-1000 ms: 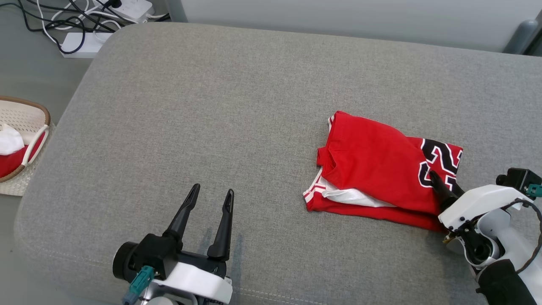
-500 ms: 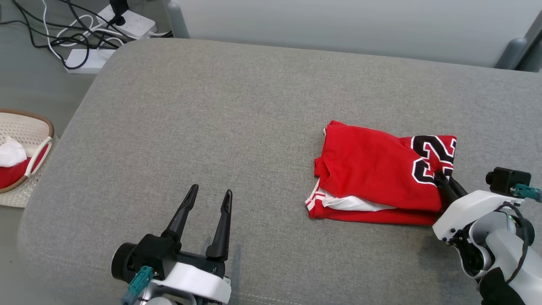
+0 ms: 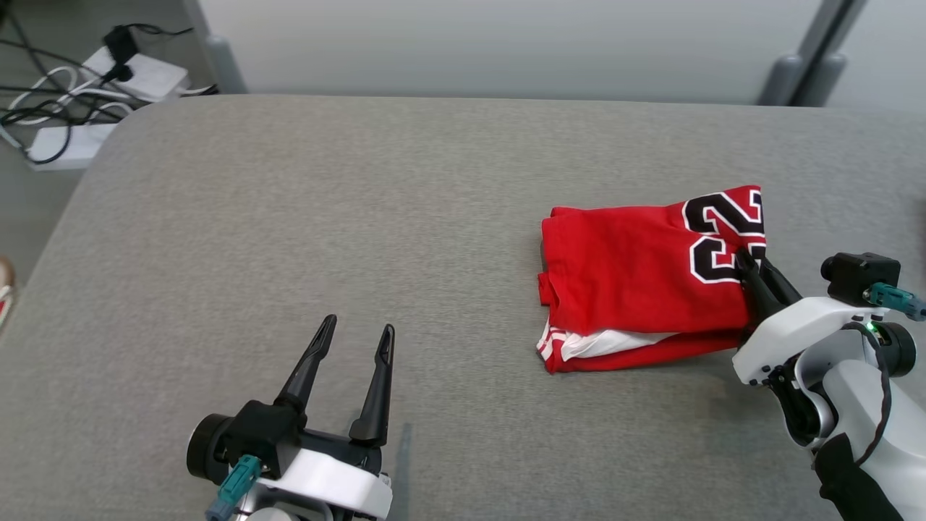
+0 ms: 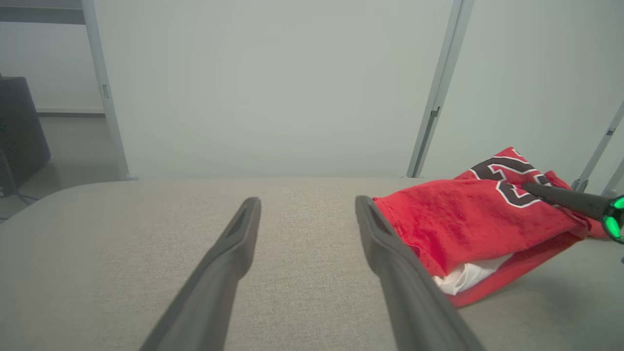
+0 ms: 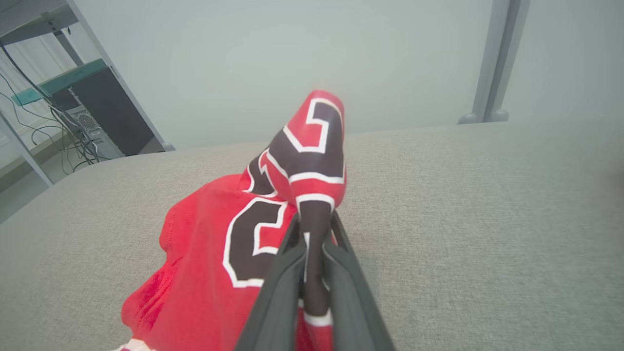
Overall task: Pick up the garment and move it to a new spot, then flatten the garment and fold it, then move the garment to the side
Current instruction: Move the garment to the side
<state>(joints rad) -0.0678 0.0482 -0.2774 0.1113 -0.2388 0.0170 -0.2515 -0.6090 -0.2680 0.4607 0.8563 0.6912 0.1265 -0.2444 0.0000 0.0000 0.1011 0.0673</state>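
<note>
Folded red fabric jersey with black-and-white numerals (image 3: 636, 282), right of centre on the grey upholstered cushion (image 3: 325, 217), long axis left–right. Right gripper (image 3: 744, 257) jaws clamped on its numbered right edge; left gripper (image 3: 360, 324) jaws apart, well away leftward.

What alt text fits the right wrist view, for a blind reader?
The right claw is shut on the edge of a folded red jersey with black-and-white numerals, the pinched cloth standing up above a grey cushion. A pale wall lies behind.
</note>
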